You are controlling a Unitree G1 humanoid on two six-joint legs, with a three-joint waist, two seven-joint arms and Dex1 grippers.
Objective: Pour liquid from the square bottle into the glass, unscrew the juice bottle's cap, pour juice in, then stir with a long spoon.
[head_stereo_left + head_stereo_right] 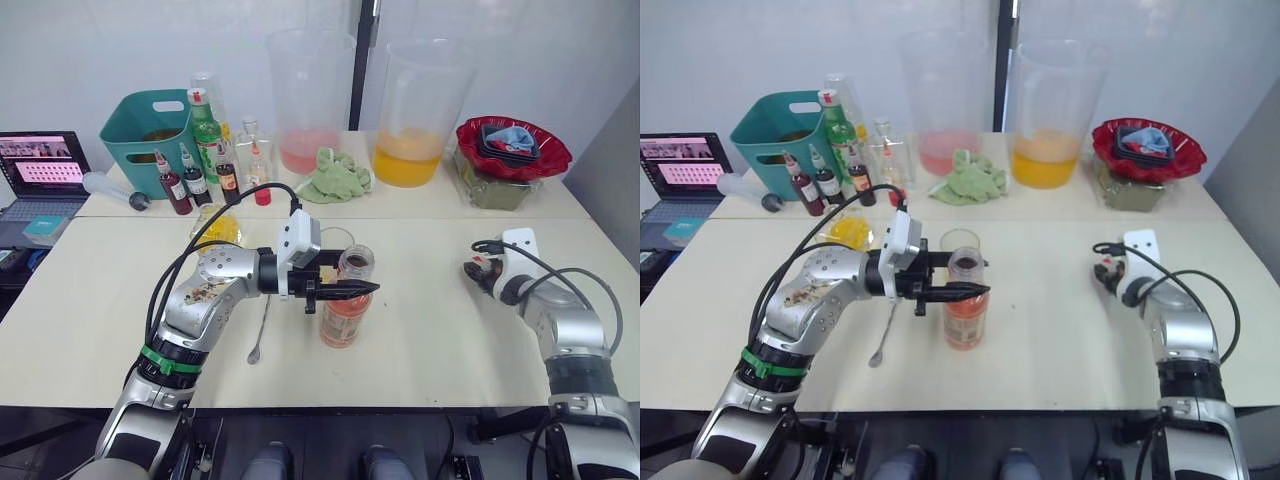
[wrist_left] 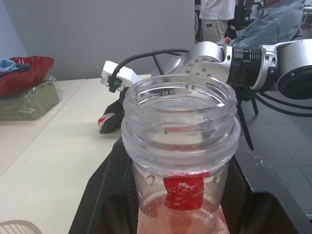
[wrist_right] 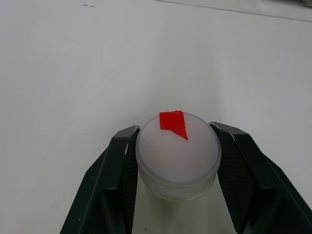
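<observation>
The juice bottle stands upright at the table's middle, its threaded mouth open and pink-orange liquid filling most of its body. My left gripper is shut on its neck, one black finger on each side. Just behind the bottle stands the glass. The square bottle with yellow contents sits further left. The long spoon lies flat on the table under my left forearm. At the right, my right gripper is low over the table, shut on the white cap, which bears a red tape mark.
Two huge pitchers with pink and orange liquid stand at the back, a green cloth between them. A teal basket, small dark bottles, a green bottle and a laptop crowd the back left. A red bowl sits back right.
</observation>
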